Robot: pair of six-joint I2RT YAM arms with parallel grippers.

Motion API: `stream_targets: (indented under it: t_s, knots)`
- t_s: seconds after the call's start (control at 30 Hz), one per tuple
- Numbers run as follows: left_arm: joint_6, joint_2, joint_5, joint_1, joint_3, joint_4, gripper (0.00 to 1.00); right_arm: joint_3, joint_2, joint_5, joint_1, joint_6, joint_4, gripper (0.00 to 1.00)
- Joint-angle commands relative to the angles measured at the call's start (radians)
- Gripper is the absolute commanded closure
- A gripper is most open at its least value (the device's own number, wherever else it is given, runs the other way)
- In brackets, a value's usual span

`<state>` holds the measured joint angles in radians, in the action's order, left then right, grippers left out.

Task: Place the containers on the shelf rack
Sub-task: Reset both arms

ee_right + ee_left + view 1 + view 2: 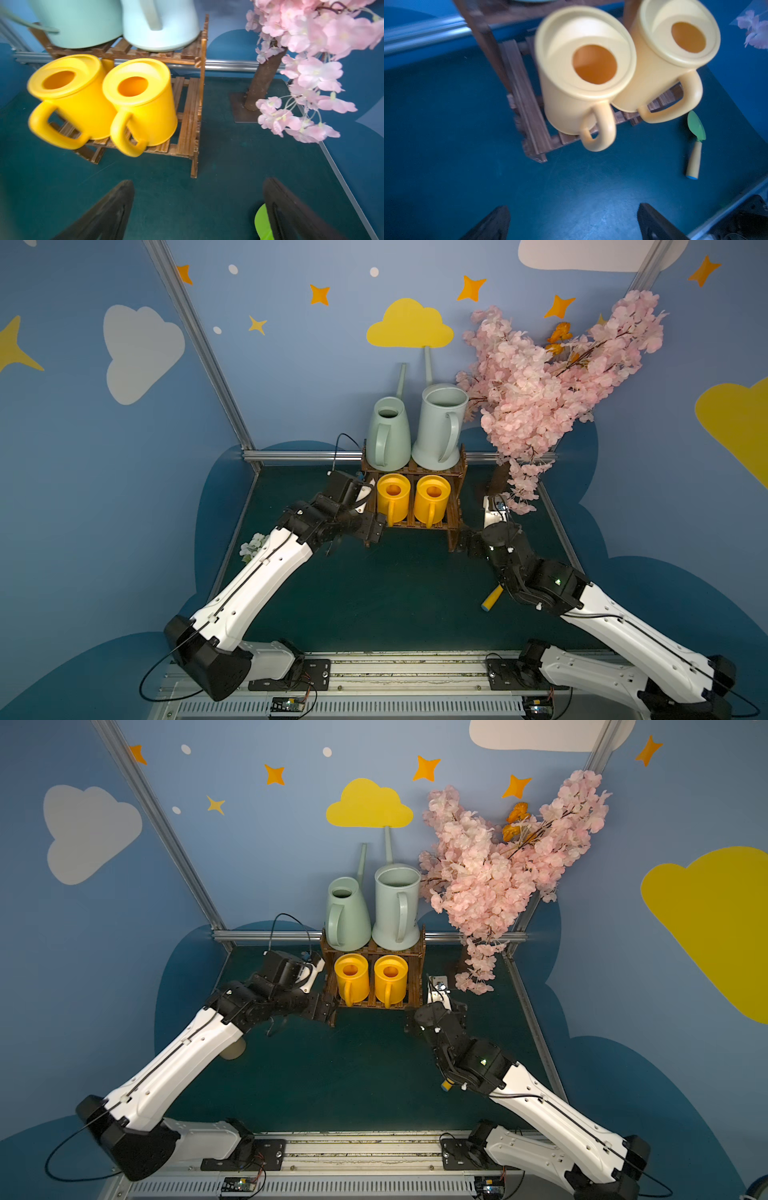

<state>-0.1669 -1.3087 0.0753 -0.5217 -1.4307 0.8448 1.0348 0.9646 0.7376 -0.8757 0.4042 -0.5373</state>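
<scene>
The dark-brown shelf rack (456,506) stands at the back of the table. On its upper tier stand a pale green container (388,435) and a grey-blue container (440,427), spouts towards the wall. On the lower tier two yellow containers (392,495) (432,497) sit side by side, handles facing me. My left gripper (572,207) is open and empty, low beside the rack's front left leg (535,153). My right gripper (199,181) is open and empty too, just off the front right leg (194,166).
A pink blossom tree (540,385) on a brown base (241,108) overhangs the rack's right side. A green-and-yellow toy shovel (695,133) lies on the mat under my right arm. A small pot of white flowers (251,545) sits by the left wall under my left arm.
</scene>
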Motion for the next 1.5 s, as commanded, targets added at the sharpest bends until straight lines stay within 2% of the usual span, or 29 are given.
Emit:
stream_targets:
  t_s: [0.0,0.13,0.2,0.33,0.47,0.63,0.77,0.87,0.93,1.0,1.07,1.17,1.27,1.33,1.47]
  knots:
    - [0.116,0.050,0.014,0.106,0.069,-0.038,0.00,-0.036,-0.006,-0.063,0.124,-0.023,0.057,0.03]
    - [0.181,0.134,-0.044,0.263,0.236,-0.198,0.00,-0.128,-0.011,-0.111,0.300,-0.045,0.153,0.02]
    - [0.220,0.173,-0.055,0.316,0.347,-0.341,0.00,-0.189,-0.018,-0.134,0.387,-0.054,0.206,0.02]
    - [0.281,0.175,-0.077,0.372,0.569,-0.643,0.00,-0.318,-0.029,-0.173,0.546,-0.061,0.333,0.02]
    - [0.341,0.079,-0.080,0.380,0.725,-0.937,0.00,-0.429,-0.013,-0.180,0.629,-0.084,0.446,0.02]
    - [0.359,-0.112,-0.058,0.382,0.814,-1.196,0.00,-0.573,0.029,-0.189,0.676,-0.207,0.706,0.02]
    - [0.345,-0.230,-0.048,0.384,0.878,-1.424,0.00,-0.641,0.109,-0.213,0.710,-0.236,0.866,0.02]
    - [0.316,-0.221,-0.025,0.391,0.884,-1.410,0.00,-0.665,0.184,-0.251,0.722,-0.292,0.961,0.02]
    - [0.303,-0.211,-0.051,0.407,0.925,-1.481,0.00,-0.674,0.246,-0.250,0.722,-0.287,1.061,0.02]
    - [0.305,-0.203,-0.080,0.415,0.964,-1.544,0.00,-0.646,0.292,-0.246,0.722,-0.299,1.059,0.02]
    - [0.305,-0.210,-0.098,0.421,1.010,-1.621,0.00,-0.591,0.320,-0.264,0.724,-0.360,0.994,0.02]
    - [0.307,-0.270,-0.106,0.426,1.083,-1.836,0.00,-0.605,0.361,-0.284,0.721,-0.418,1.089,0.02]
    - [0.301,-0.240,-0.111,0.427,1.058,-1.733,0.00,-0.641,0.458,-0.315,0.742,-0.413,1.247,0.02]
    - [0.300,-0.252,-0.113,0.429,1.067,-1.772,0.00,-0.652,0.536,-0.295,0.743,-0.390,1.368,0.02]
    - [0.303,-0.259,-0.112,0.429,1.079,-1.809,0.00,-0.637,0.539,-0.368,0.786,-0.378,1.335,0.02]
